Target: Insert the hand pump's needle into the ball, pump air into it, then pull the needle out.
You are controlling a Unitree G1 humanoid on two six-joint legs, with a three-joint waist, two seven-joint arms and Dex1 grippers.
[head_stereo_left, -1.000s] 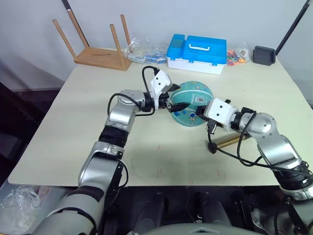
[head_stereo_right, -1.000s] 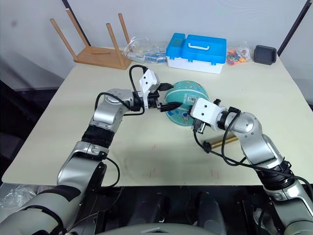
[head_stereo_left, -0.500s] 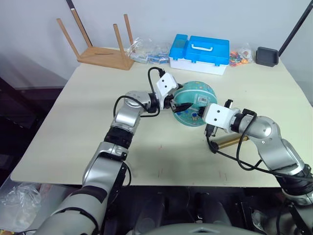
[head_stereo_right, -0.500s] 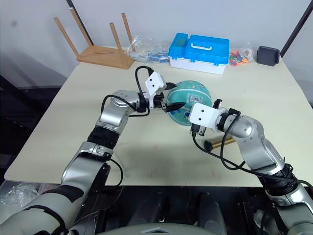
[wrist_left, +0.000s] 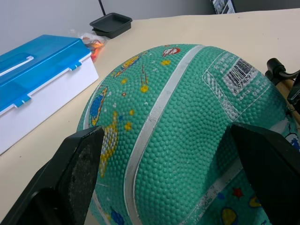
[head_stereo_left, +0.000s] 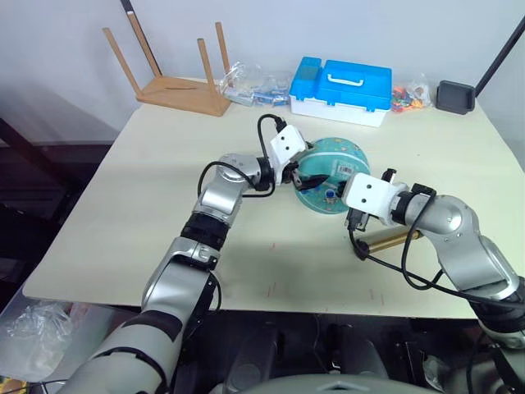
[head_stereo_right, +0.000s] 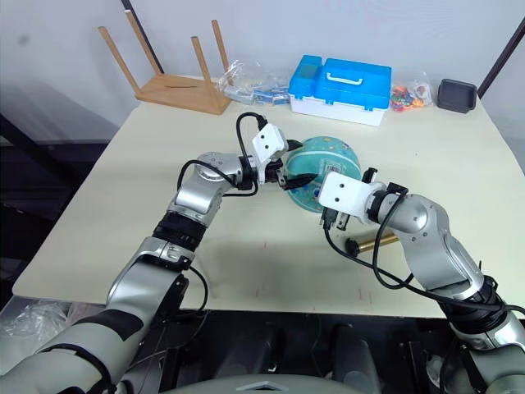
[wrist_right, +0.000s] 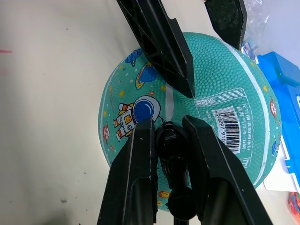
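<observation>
The left gripper (wrist_left: 164, 154) is open wide around the ball (head_stereo_left: 328, 172). The right gripper (wrist_right: 168, 133) pinches the needle (wrist_right: 171, 150). The ball looks soft and may roll, so hold its sides.

Teal ball (wrist_left: 187, 131) with pale grey seam stripes, colourful cartoon prints, white barcode label (wrist_right: 225, 124). Amber pump barrel (head_stereo_left: 385, 240). Blue-and-white case (head_stereo_left: 338, 89). Black gripper fingers (wrist_right: 140, 173).

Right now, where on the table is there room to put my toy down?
The near left of the table, beside the left arm, is bare. The back edge is crowded: wooden stool, blue case, black tray. The ball and hand pump fill the middle.
</observation>
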